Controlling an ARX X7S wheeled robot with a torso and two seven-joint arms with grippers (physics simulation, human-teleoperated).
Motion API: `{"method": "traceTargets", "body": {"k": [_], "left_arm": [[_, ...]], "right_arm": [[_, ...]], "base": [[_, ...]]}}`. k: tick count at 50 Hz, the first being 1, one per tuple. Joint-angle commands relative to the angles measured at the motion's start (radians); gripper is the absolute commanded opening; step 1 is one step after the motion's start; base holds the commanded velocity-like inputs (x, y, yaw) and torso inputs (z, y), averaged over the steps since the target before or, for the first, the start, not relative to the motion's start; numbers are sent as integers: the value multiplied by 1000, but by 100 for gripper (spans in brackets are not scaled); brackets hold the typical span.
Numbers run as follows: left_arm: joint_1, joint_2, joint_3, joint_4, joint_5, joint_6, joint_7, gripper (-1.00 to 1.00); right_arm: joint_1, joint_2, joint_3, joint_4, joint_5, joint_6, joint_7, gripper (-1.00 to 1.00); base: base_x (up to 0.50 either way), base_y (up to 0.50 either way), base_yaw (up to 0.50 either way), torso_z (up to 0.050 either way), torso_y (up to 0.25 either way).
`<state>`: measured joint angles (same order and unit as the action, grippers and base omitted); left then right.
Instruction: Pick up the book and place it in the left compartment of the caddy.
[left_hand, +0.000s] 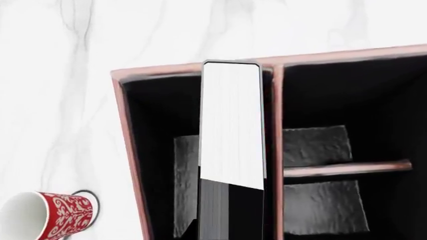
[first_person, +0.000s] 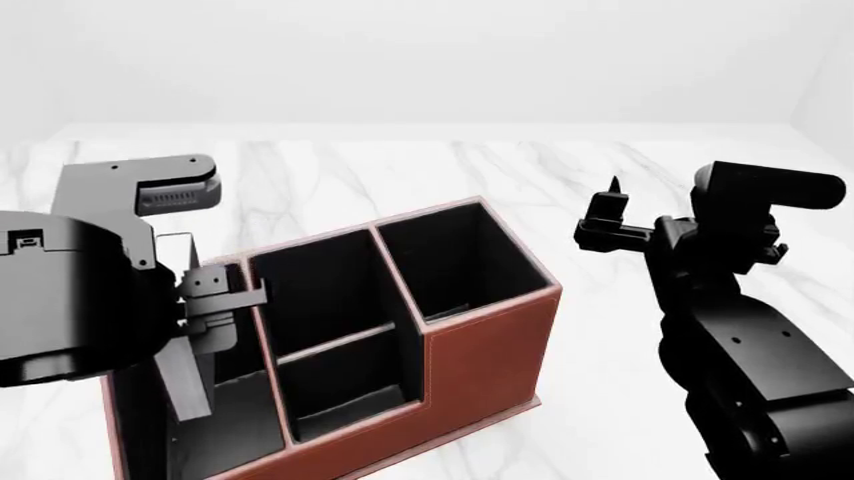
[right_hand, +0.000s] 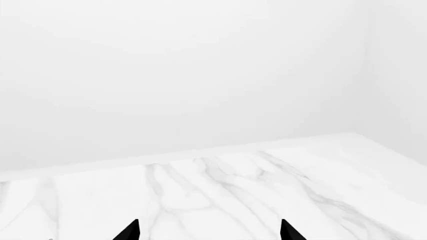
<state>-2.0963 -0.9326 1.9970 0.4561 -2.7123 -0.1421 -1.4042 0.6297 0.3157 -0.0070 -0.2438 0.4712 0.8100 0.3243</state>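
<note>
The book (left_hand: 230, 130) stands on end with its white page edges facing the left wrist camera. It is only partly lowered into the left compartment (left_hand: 157, 150) of the reddish-brown caddy (left_hand: 128, 145), close to the divider wall. In the head view my left gripper (first_person: 200, 305) is over that slot (first_person: 240, 425), shut on the book (first_person: 184, 375), which hangs tilted into it. Whether the book touches the floor is hidden. My right gripper (first_person: 607, 215) is open and empty, raised to the right of the caddy (first_person: 481, 345); its fingertips (right_hand: 130, 231) show over bare marble.
A red patterned mug (left_hand: 57, 216) stands upright on the marble table (left_hand: 60, 100) just outside the caddy's left wall. The two small middle compartments (left_hand: 320, 165) and the tall end compartment (first_person: 461, 260) hold nothing visible.
</note>
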Motion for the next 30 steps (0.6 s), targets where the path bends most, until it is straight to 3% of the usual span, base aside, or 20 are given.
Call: {"method": "traceTargets", "body": {"k": [1,30], "left_arm": [[2,0,6,-11,27,11,8,-100],[88,1,30,-6,73,44,54,-100]], "right_arm": [[-3,2,-1,-2,5,-1,3,100],[5,9,1,-8,17,3,13,100]], "base": [[0,0,0,0,0],[0,0,0,0,1]]}}
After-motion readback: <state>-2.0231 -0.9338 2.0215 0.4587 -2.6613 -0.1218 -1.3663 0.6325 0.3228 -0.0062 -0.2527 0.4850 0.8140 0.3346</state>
